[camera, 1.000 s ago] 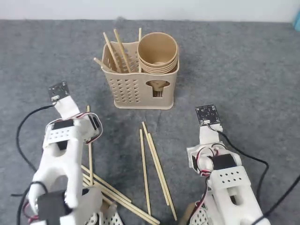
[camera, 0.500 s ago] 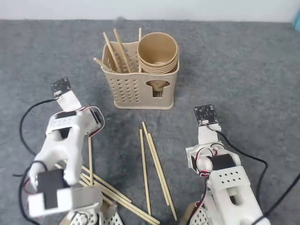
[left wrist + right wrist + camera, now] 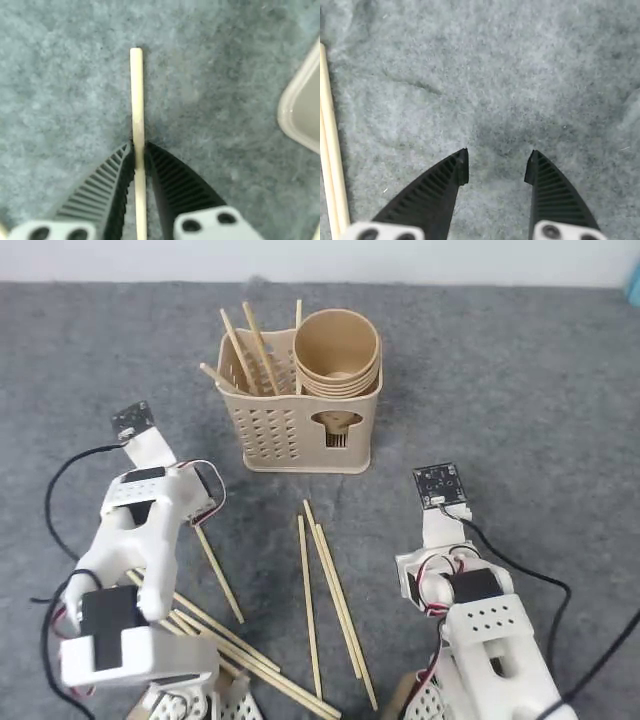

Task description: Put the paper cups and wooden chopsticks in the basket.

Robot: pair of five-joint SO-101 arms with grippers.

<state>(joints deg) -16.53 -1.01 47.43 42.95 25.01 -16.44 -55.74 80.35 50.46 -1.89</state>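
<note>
L gripper [image 3: 138, 148]: pinching chopstick [image 3: 136, 90], axis 11–5 o'clock, high view. Basket [image 3: 290, 435]: 1–2 o'clock from it. R gripper [image 3: 497, 160]: spread, empty.

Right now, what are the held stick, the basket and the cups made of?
The chopstick in the left end effector looks like pale, unvarnished wood: matte, with a squared tip. The basket seems to be moulded beige plastic, smooth with rows of regular holes. The cups look like brown kraft paper, matte with thin rolled rims.
</note>
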